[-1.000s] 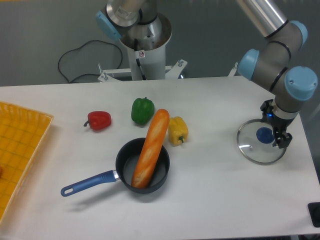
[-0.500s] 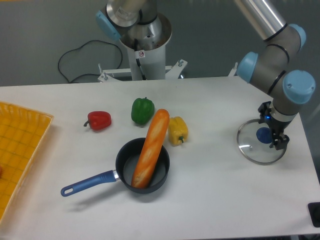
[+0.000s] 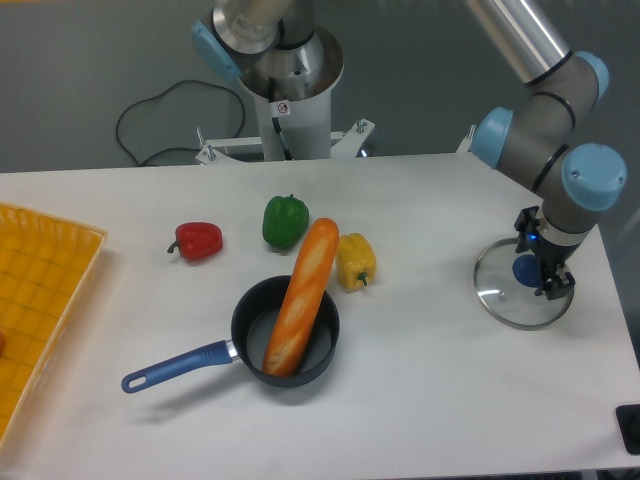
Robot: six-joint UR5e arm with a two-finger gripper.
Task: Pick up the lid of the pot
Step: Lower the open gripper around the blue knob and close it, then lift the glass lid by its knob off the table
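1. Pot lid: a clear round lid with a blue knob, lying on the right side of the desk, its right rim near the desk's right edge.
2. Hand: positioned over the middle of the lid, at the knob, at the end of the arm, which enters at the upper right. The fingers are spread; contact with the knob cannot be determined from this view.
3. Lateral room: the lid's left rim lies well apart from the yellow pepper, the nearest of the foods. The right margin, between rim and desk edge, is much narrower than this left-hand span.
4. Black pan: left of the lid and well apart from it, its blue handle directed toward the lower left, away from the lid.
5. Baguette: lying tilted in the pan, its far end extending beyond the rim, between the green pepper and the yellow one.
6. Far left: a red pepper, and an orange-yellow crate at the border of the view.
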